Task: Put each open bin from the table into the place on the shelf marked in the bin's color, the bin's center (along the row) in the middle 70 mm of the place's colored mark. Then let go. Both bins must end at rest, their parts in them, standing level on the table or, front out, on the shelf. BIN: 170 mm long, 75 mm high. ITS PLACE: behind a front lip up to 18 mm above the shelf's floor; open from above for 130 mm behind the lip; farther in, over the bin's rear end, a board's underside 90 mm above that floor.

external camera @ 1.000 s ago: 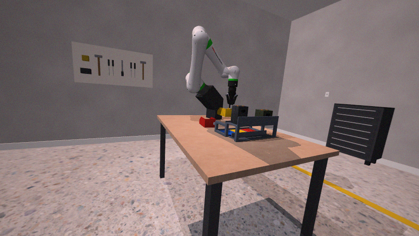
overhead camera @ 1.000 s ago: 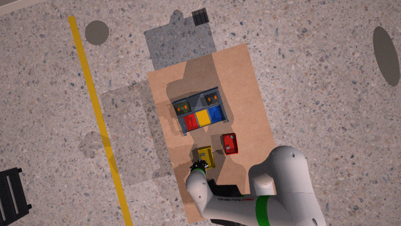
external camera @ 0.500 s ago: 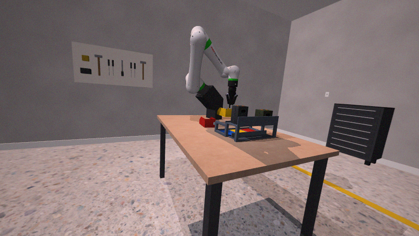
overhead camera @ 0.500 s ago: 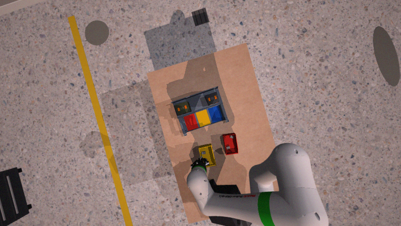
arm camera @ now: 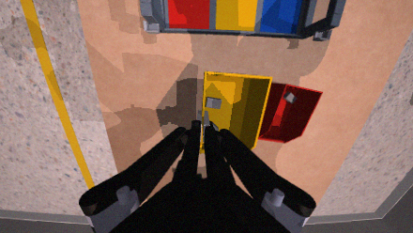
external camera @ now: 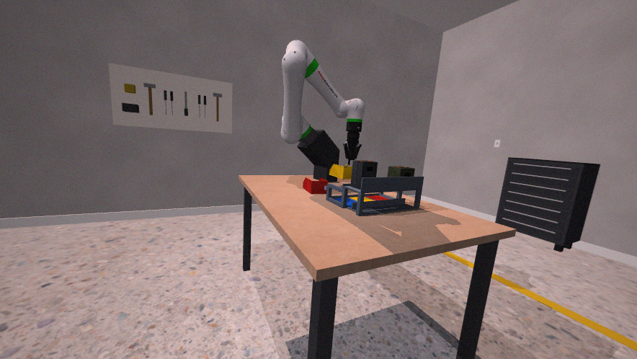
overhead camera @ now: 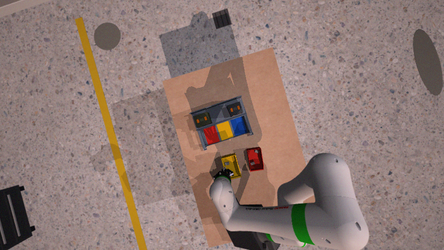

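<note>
The yellow bin (overhead camera: 231, 165) hangs a little above the table in front of the shelf (overhead camera: 222, 122), with a grey part (arm camera: 214, 102) inside. My gripper (arm camera: 202, 116) is shut on the thin rim of its left wall; it also shows in the side view (external camera: 349, 158) above the yellow bin (external camera: 340, 171). The red bin (overhead camera: 254, 158) stands on the table just right of the yellow one, holding grey parts (arm camera: 290, 97). The shelf's lower row has a red mark (overhead camera: 211, 135), a yellow mark (overhead camera: 224, 130) and a blue mark (overhead camera: 238, 125), all empty.
Two dark boxes (overhead camera: 202, 119) (overhead camera: 234, 109) sit on the shelf's upper board. The shelf's front lip (arm camera: 235, 32) faces the bins. The arm's base stands at the table's near end (overhead camera: 248, 211). A dark panel (external camera: 545, 200) stands on the floor beyond the table.
</note>
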`<state>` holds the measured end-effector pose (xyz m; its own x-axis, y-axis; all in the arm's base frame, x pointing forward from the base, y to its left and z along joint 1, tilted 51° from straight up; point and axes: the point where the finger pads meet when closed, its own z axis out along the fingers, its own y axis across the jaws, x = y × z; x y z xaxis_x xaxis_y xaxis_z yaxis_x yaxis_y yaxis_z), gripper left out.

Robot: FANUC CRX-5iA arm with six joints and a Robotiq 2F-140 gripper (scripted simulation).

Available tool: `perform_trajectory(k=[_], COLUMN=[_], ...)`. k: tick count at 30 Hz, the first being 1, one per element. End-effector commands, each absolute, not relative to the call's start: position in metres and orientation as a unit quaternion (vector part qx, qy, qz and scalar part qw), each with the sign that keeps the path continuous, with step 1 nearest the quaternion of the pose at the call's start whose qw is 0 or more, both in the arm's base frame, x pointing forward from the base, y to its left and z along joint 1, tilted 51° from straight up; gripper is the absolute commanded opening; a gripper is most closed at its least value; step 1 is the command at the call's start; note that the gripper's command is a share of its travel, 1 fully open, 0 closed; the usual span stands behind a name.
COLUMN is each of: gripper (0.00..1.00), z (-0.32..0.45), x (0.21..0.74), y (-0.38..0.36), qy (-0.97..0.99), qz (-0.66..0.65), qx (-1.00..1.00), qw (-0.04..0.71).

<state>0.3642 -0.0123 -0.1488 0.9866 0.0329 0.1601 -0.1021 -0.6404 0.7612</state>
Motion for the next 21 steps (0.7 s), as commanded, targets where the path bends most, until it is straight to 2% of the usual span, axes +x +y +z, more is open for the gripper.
perform_trajectory(k=[1,21], gripper=[0.0,0.0], z=[-0.139,-0.118], x=[0.378,0.408], y=[-0.018,-0.03], qy=[-0.012,0.003], qz=[0.076,0.069], qx=[0.903,0.903], qw=[0.424,0.425])
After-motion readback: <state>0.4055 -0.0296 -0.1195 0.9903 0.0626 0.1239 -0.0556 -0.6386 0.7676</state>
